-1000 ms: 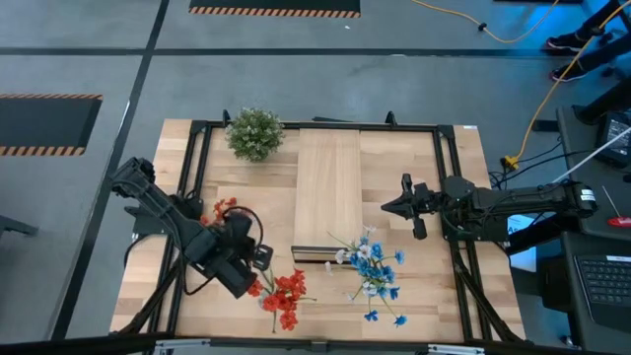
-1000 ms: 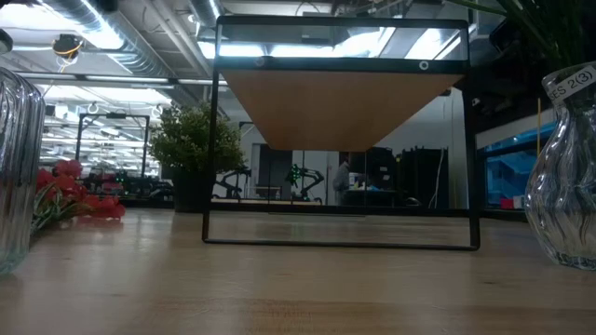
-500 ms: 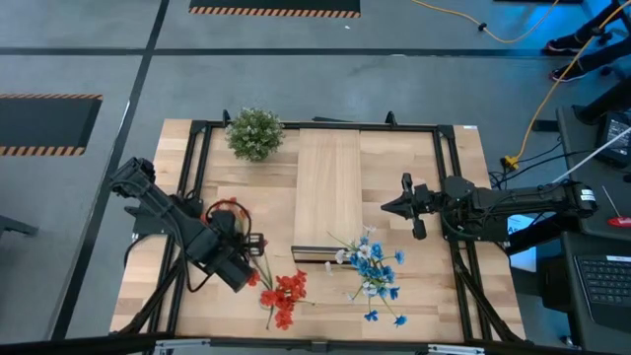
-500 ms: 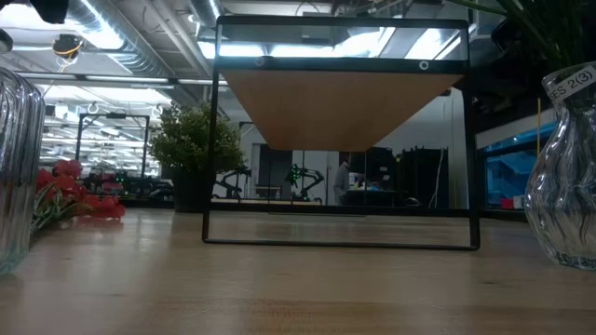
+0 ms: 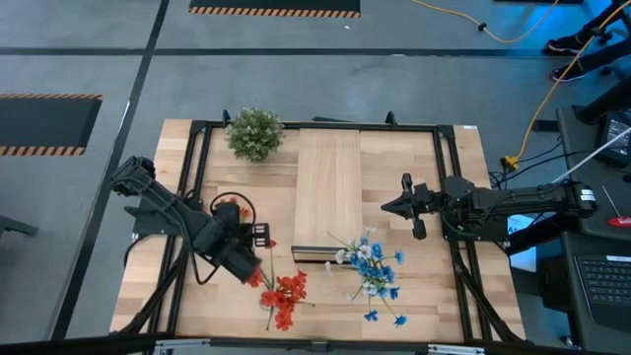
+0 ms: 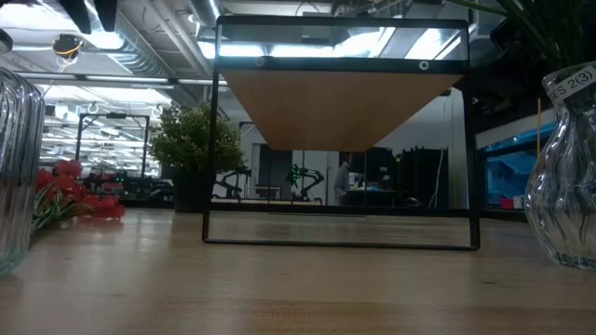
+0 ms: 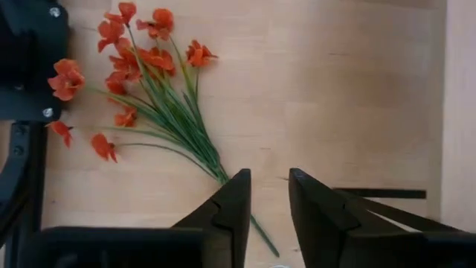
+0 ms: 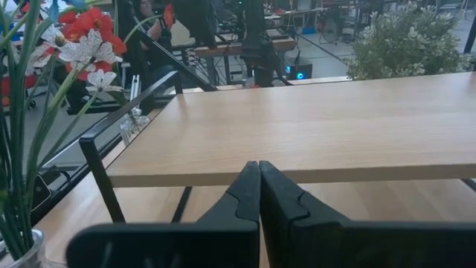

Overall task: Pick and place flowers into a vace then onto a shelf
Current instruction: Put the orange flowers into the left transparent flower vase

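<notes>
My left tool (image 7: pixel 265 195) hangs slightly parted, empty, over the table (image 5: pixel 414 187). The red-orange flowers (image 7: pixel 141 82) fan toward the wrist frame's upper left, stem end just below my fingertips. They look light, floppy and slippery; I'd pinch the bunched stems. The right tool (image 5: pixel 388 207), closed, waits right of the shelf (image 5: pixel 327 192).

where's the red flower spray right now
In the high view the red flower spray lies flat on the table's left part, partly under the left arm, left of the blue and white flowers.
</notes>
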Available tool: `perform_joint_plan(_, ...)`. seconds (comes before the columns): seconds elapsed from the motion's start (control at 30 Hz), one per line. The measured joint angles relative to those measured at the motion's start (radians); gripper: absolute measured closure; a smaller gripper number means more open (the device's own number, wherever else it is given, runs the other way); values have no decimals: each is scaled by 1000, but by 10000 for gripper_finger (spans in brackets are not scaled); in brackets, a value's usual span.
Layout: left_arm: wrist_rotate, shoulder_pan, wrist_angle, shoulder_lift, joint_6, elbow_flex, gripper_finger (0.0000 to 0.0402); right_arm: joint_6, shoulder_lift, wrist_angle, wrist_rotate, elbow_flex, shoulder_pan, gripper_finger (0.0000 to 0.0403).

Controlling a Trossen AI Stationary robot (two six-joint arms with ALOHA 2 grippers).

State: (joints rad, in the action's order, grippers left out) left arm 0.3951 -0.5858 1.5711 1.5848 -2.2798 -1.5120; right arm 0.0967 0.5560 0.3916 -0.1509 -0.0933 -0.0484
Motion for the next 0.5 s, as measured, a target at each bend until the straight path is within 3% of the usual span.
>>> perform_joint_plan(0.33,-81,1,0,4,-30,5,250,0,0,0,0,0,0,402)
perform_joint_plan(0.5,-105,1,0,13,-99,88,228,0,0,0,0,0,0,402)
